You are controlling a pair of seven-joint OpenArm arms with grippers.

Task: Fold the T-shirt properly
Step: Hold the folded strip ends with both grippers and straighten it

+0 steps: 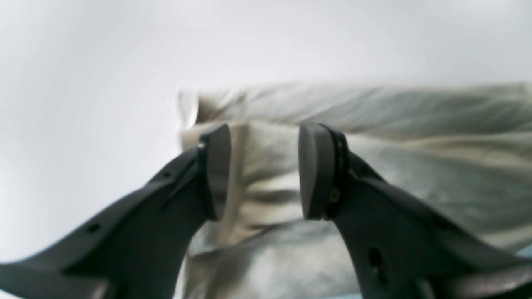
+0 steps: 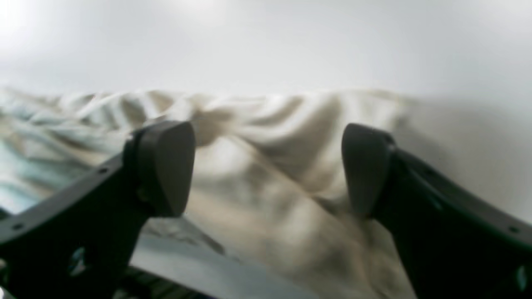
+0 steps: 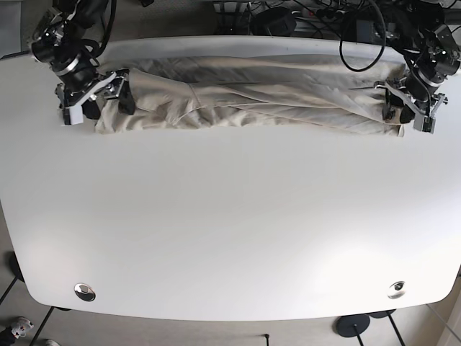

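Where one T-shirt [image 3: 252,94] lies, two parted pincers flank it.

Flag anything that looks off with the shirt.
The shirt is not flat: it lies bunched into a long wrinkled roll across the table's far edge. The left gripper and right gripper sit open at its ends.

Both grippers are black: the left gripper [image 1: 264,170] carries flat grey pads [image 1: 314,170] on curved fingers with small holes, and the right gripper [image 2: 266,168] has rounded dark pads [image 2: 168,164]. Black cables [image 3: 360,32] (coiled, tangled) trail behind the arms.
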